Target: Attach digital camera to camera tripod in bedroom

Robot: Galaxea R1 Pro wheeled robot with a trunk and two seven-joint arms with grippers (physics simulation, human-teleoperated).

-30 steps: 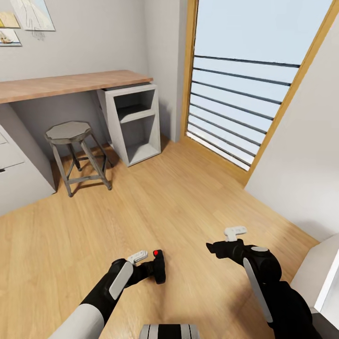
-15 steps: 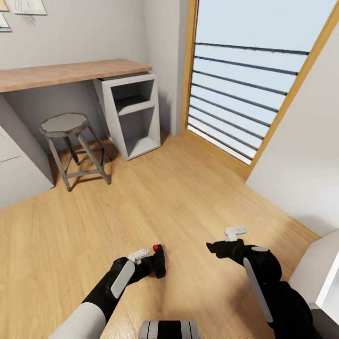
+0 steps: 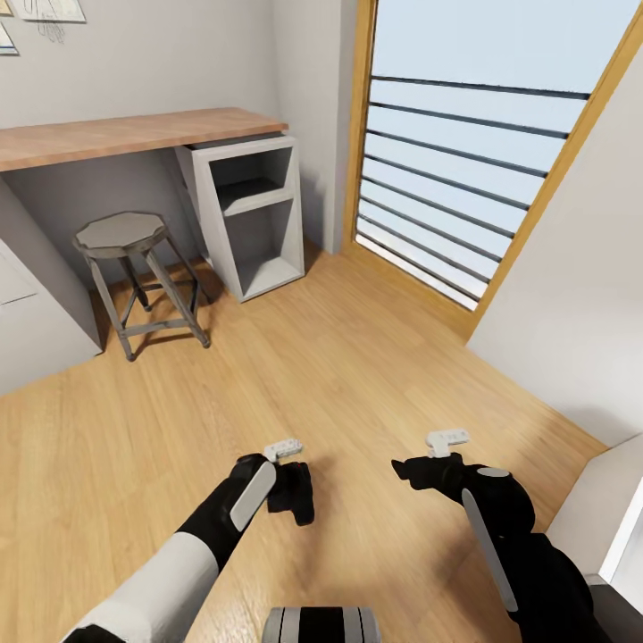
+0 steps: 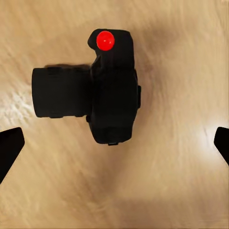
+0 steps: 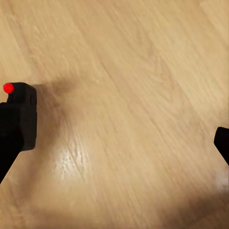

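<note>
From my head view, the digital camera (image 3: 297, 493) lies on the wood floor (image 3: 357, 375) at about 6 o'clock, partly under my left hand (image 3: 288, 471). My right hand (image 3: 413, 468) hovers just beside it toward 3 o'clock. A stool (image 3: 125, 241) stands at 10 o'clock, under the desk (image 3: 134, 136).

In my left wrist view, the camera lies between my released, wide-spread fingertips (image 4: 9, 148), touching neither; its red button (image 4: 105, 40) shows.

In my right wrist view, my hand is released, the camera at one edge.
</note>
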